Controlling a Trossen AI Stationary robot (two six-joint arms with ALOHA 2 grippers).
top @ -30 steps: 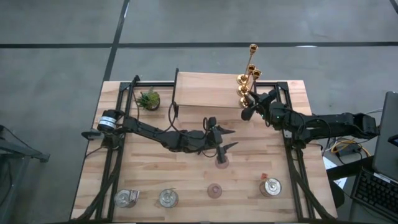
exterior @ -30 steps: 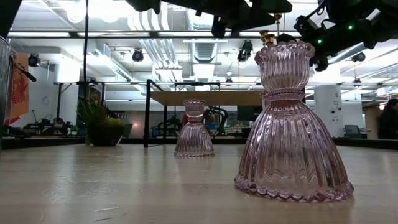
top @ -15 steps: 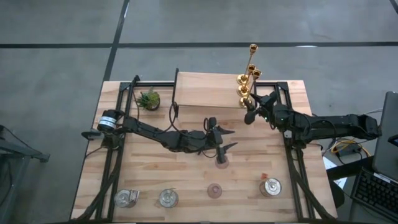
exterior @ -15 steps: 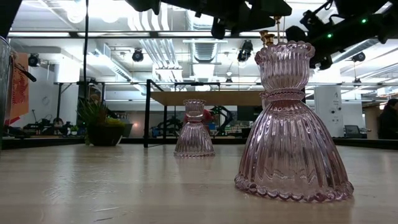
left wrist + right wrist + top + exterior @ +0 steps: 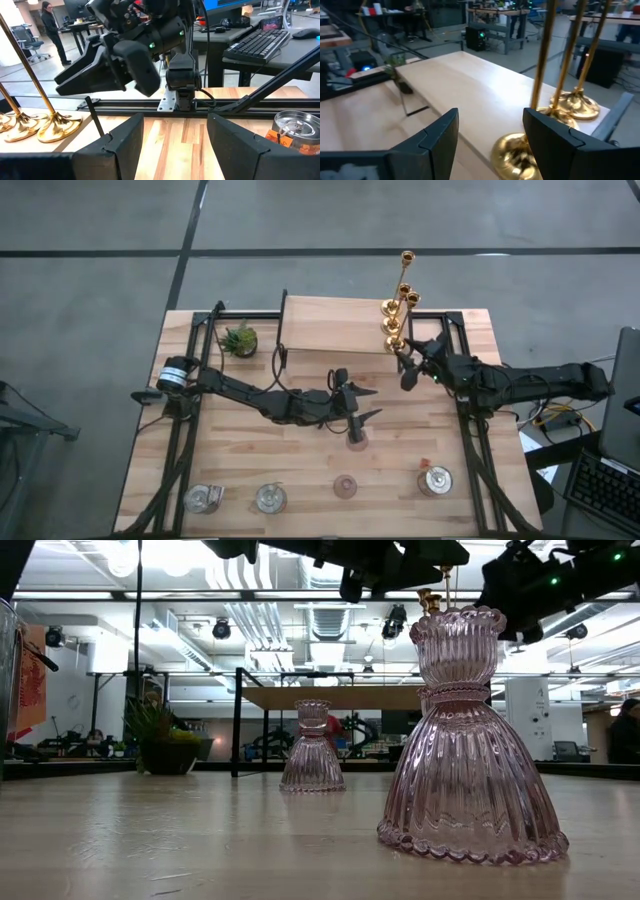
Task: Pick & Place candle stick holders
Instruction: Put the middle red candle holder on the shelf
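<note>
Now the right tool (image 5: 404, 367) is part open and holds nothing; the three gold holders (image 5: 392, 320) stand just in front of it on the raised wooden board (image 5: 330, 325), the nearest base (image 5: 517, 152) close before its fingers (image 5: 434, 135). Also the left tool (image 5: 360, 405) is part open, over the middle of the table (image 5: 455, 500), with one pink holder (image 5: 355, 440) just beside it. Another pink holder (image 5: 345, 486) and three silver cups (image 5: 436, 479) stand well apart from both tools, along the near edge
</note>
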